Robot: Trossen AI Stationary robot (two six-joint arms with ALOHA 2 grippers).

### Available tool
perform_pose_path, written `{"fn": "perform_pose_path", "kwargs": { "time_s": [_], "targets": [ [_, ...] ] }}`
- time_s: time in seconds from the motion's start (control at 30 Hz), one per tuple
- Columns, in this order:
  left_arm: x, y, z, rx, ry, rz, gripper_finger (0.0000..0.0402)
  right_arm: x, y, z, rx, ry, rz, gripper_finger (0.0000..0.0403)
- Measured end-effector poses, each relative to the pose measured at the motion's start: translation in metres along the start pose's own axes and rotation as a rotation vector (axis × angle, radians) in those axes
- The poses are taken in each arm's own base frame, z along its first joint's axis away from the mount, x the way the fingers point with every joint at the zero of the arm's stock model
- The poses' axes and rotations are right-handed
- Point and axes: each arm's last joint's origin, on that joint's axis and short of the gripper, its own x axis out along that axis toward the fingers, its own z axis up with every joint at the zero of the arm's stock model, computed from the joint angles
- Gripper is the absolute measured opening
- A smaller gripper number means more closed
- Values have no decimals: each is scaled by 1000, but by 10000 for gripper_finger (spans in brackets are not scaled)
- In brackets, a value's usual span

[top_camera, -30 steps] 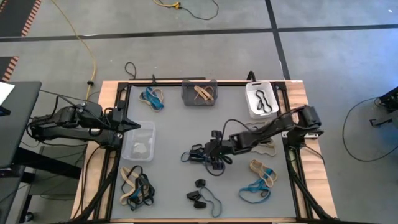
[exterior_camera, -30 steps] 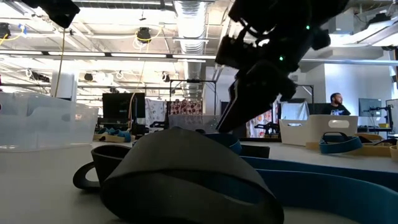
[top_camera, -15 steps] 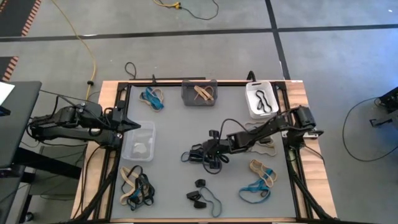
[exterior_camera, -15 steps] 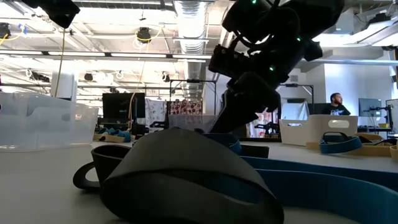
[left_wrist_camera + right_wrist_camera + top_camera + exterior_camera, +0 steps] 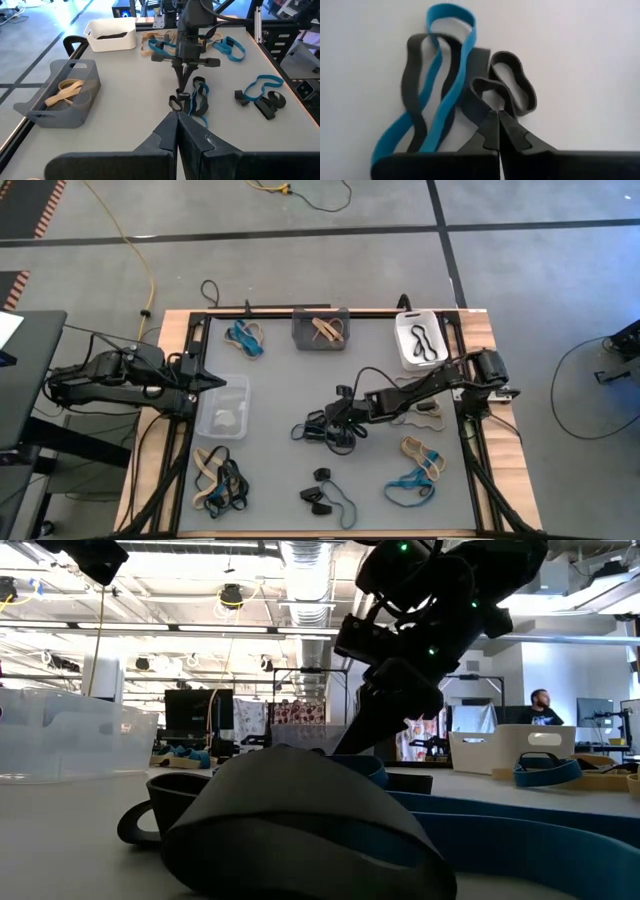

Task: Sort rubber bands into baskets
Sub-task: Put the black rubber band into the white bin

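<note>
Right tool (image 5: 498, 120) pinched closed on a small black rubber-band loop (image 5: 490, 90) mid-desk (image 5: 280, 380); left tool (image 5: 177, 122) closed, empty, by the left edge.

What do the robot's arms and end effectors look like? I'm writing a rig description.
Both arms are dark, jointed links with black cables looping alongside. The left end effector and the right end effector each carry two matte black fingers tapering to wedge tips. In the low view, small green lights glow on the right arm.

Rubber bands (image 5: 318, 429): black-blue tangle mid-counter (image 5: 280, 390); more heaps scattered. Dark grey basket (image 5: 320, 330) holds tan bands, white basket (image 5: 419, 340) black band; clear basket (image 5: 222, 408) left side.
</note>
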Motion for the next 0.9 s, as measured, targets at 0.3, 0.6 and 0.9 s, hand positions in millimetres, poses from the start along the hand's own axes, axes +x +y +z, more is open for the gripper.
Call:
{"fn": "perform_pose_path", "kwargs": {
  "time_s": [0.3, 0.6, 0.9],
  "targets": [
    [0, 0, 0, 0, 0, 0, 0, -16, 0, 11, -4, -19, 19, 23],
    [0, 0, 0, 0, 0, 0, 0, -15, -5, 7, 29, 25, 43, 68],
    [0, 0, 0, 0, 0, 0, 0, -16, -4, 0, 43, 99, 51, 121]
  ]
}}
